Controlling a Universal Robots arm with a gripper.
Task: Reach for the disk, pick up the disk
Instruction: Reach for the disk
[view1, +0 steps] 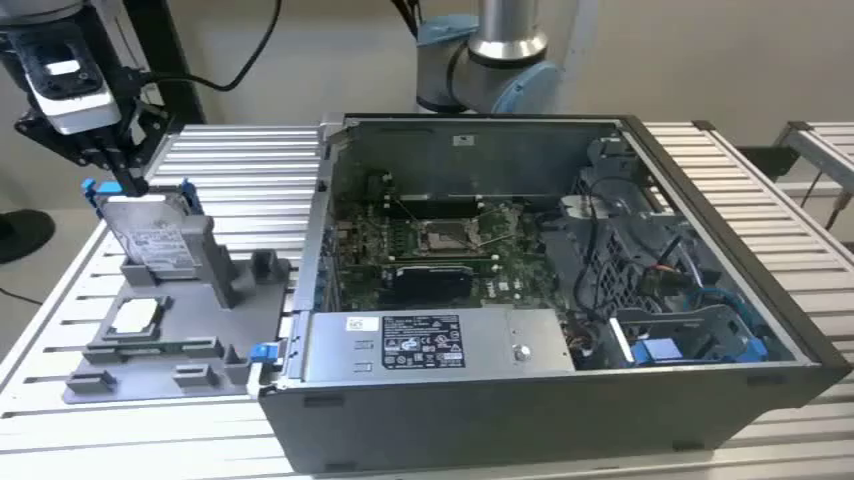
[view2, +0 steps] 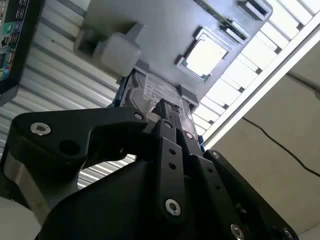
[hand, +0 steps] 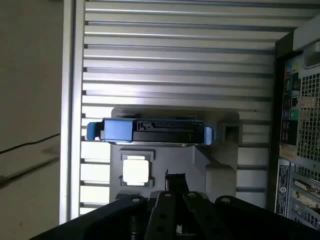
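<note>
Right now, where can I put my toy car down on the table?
Bare table slats lie behind the grey holder, beside the computer case, and past the case at the exterior view's right. The holder is crowded: the disk, a chip, and the hand at the disk's top.

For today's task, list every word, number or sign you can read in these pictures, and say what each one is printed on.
No text can be read.
Disk, white label: print too small.
Power-supply box, black-white label: print too small.
Computer case, stickers in the first wrist view: blurred.
</note>
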